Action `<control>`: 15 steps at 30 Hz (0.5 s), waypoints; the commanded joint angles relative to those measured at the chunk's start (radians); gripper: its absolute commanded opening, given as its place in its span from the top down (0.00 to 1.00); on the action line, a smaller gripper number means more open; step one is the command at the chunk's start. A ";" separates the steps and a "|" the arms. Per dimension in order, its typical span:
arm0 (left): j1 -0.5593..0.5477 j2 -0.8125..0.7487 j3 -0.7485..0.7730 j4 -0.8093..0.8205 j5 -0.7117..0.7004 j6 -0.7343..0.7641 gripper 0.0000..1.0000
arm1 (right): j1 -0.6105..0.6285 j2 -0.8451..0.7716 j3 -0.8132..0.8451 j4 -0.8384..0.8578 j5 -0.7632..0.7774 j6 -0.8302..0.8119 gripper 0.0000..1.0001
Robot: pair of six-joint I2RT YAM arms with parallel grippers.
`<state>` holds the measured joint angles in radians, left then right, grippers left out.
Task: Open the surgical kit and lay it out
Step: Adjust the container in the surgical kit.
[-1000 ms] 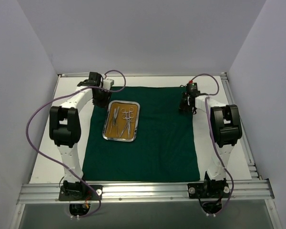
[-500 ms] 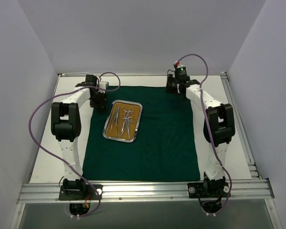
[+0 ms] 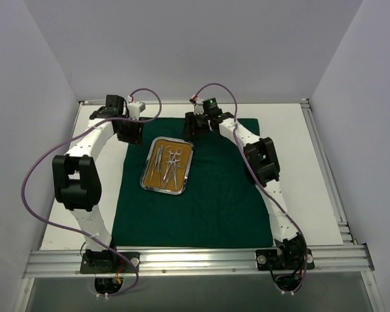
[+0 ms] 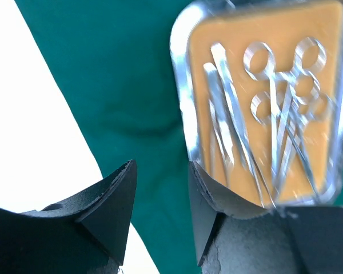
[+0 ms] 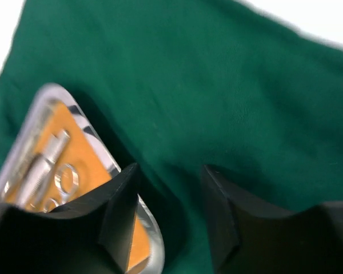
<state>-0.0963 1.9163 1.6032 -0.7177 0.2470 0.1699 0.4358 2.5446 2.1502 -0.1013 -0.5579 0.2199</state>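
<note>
The dark green cloth wrap [image 3: 221, 195] lies spread flat on the table. On its far left part sits the steel tray [image 3: 147, 162] with an orange-brown inside, holding three ring-handled clamps [image 3: 175, 162] and thin tweezers [image 3: 158, 161]. My left gripper [image 3: 129, 133] hovers at the cloth's far left edge, just left of the tray [image 4: 180, 85]. It is open [image 4: 162, 171] with only cloth [image 4: 114, 74] under the gap. My right gripper [image 3: 194, 123] hangs beyond the tray's far right corner. It is open [image 5: 170, 171] over bare cloth [image 5: 228, 85], its left finger above the tray rim [image 5: 111, 161].
White tabletop [image 3: 312, 162] borders the cloth on both sides and at the back. An aluminium rail [image 3: 195, 260] carries both arm bases at the near edge. Purple cables [image 3: 36, 175] loop off each arm. Grey walls close in left, right and behind.
The right arm has swung left along the cloth's far edge, from the far right corner to beside the tray. The left gripper has drawn slightly back and left.
</note>
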 commanded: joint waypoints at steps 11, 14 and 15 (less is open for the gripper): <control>0.006 -0.062 -0.239 -0.065 0.095 0.062 0.50 | -0.022 0.019 -0.004 0.061 -0.237 0.013 0.72; 0.006 -0.059 -0.255 -0.068 0.124 0.063 0.50 | -0.020 0.016 -0.003 0.077 -0.270 0.024 0.73; 0.006 -0.063 -0.259 -0.066 0.136 0.066 0.49 | -0.017 0.011 -0.003 0.080 -0.278 0.022 0.73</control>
<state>-0.0963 1.8629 1.3437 -0.7837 0.3225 0.2184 0.4145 2.5793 2.1506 -0.0589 -0.7620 0.2314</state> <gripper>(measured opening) 0.505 0.277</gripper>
